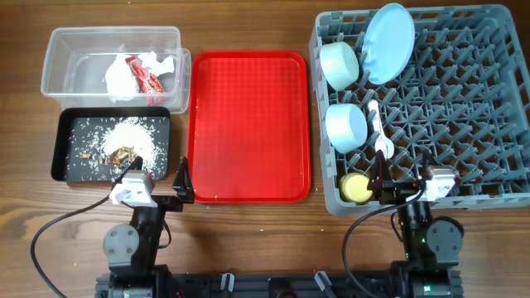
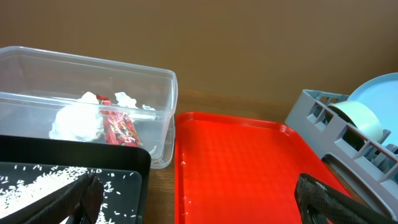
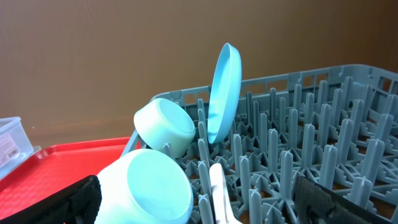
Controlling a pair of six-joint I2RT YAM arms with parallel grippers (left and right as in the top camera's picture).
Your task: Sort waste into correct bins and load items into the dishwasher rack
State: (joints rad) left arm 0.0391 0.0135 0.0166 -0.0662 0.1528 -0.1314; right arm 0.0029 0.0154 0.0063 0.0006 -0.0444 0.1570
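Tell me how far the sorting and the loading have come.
Looks done: napkin and wrapper lie in the clear tub, crumbs in the black tray; plate, blue bowl, mint bowl, yellow cup and white cutlery sit in the rack. In hand: nothing; left gripper and right gripper are open and empty. Left: nothing; the red tray is bare.

Two bowls [image 1: 339, 64] [image 1: 345, 126]; one plate [image 1: 387, 43]; one cup [image 1: 357, 188]; two bins [image 1: 112, 31] [image 1: 56, 153].

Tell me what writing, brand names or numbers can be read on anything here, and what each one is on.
red snack wrapper, lying in the clear tub: pale print, too blurred to read.
white label, on the side of the clear tub: print too small to read.
No other words, numbers or signs show in any view.
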